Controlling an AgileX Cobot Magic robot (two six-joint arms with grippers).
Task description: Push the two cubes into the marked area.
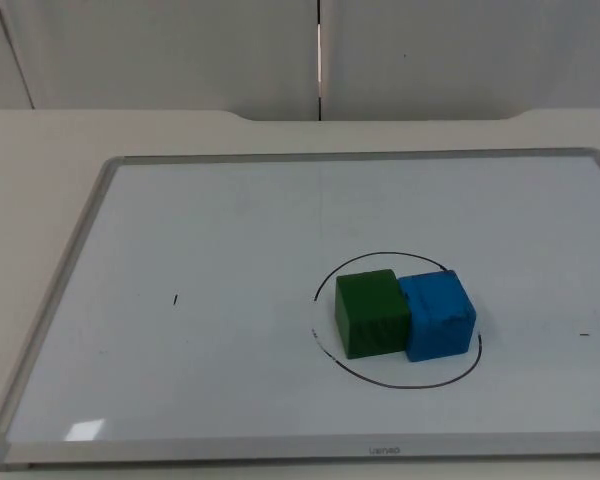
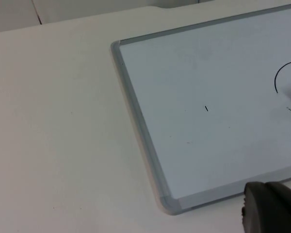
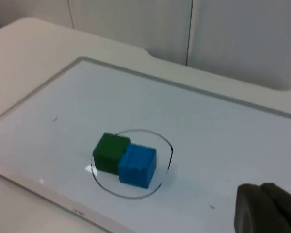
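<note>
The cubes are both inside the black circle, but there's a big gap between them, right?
Not quite. The green cube and the blue cube are both inside the black circle on the whiteboard, but there is no gap: they sit side by side, touching. The top view shows it, and the right wrist view agrees.

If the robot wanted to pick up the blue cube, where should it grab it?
Probably from above, pinching the blue cube across its near and far faces. Its left face presses against the green cube, so a finger would not fit there. The other faces look free, and both cubes sit flat inside the drawn circle on the whiteboard.
</note>
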